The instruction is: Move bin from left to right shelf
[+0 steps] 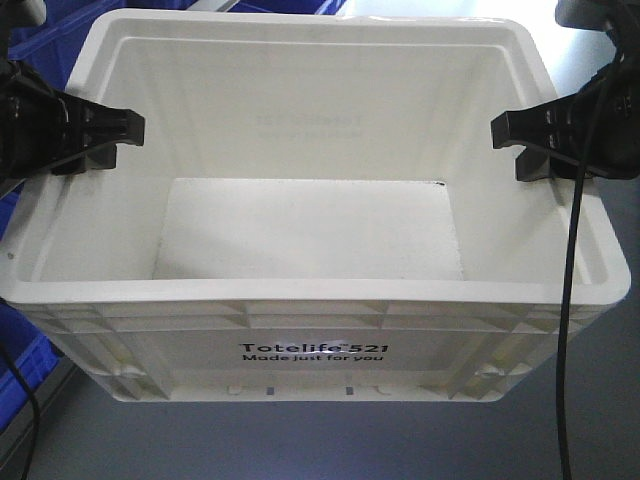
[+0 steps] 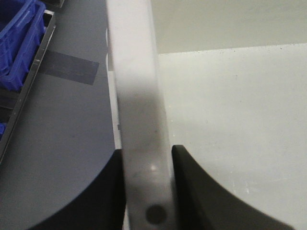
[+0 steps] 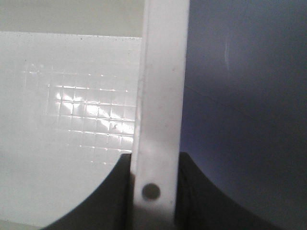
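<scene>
Jaws astride opposite rims of bin

The bin interior is standing open to entry from above. The left claw and right claw are clamping the two side rims and blocking those edges. Blue bins are crowding the left side. A black cable is hanging across the right front corner.

The left wall of the bin stands between the fingers of the left end effector, the right wall between those of the right end effector. To its left and behind lie other bins.
</scene>
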`<state>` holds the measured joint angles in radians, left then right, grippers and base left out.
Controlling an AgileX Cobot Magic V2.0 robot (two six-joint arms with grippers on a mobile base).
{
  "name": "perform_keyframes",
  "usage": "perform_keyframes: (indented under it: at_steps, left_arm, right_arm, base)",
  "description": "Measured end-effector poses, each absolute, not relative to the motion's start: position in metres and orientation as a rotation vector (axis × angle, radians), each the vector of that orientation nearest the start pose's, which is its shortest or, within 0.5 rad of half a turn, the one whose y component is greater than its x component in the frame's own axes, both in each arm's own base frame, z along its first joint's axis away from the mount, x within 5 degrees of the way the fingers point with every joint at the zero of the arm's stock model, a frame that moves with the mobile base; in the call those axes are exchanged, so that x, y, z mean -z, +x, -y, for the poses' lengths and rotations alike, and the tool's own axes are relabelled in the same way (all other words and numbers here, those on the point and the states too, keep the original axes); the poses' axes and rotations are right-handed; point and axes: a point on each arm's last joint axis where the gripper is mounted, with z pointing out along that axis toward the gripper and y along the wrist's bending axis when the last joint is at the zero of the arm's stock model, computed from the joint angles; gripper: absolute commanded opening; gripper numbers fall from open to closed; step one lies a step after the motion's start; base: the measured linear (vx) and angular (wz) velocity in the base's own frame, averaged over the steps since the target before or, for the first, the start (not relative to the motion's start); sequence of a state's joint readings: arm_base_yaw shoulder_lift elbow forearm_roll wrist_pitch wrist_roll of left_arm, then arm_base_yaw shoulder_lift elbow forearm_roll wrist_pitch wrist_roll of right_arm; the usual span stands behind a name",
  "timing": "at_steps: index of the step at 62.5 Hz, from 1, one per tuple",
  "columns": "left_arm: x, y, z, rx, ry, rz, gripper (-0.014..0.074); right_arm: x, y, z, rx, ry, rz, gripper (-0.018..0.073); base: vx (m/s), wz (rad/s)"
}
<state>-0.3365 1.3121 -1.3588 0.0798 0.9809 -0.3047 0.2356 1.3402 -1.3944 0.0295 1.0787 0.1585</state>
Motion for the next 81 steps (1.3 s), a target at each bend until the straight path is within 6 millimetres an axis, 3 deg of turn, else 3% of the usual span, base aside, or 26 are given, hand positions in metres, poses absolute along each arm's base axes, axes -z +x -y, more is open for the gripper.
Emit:
perform_keyframes:
  at_steps: [81]
  left_arm:
    - [-0.3932, 0.2576, 0.0837, 0.193, 0.062, -2.422, 0.0056]
  right_arm:
    - [-0.3905, 0.2639, -0.0658, -0.2, -0.089, -2.517, -0.0008]
  base:
    - [0.15, -0.25]
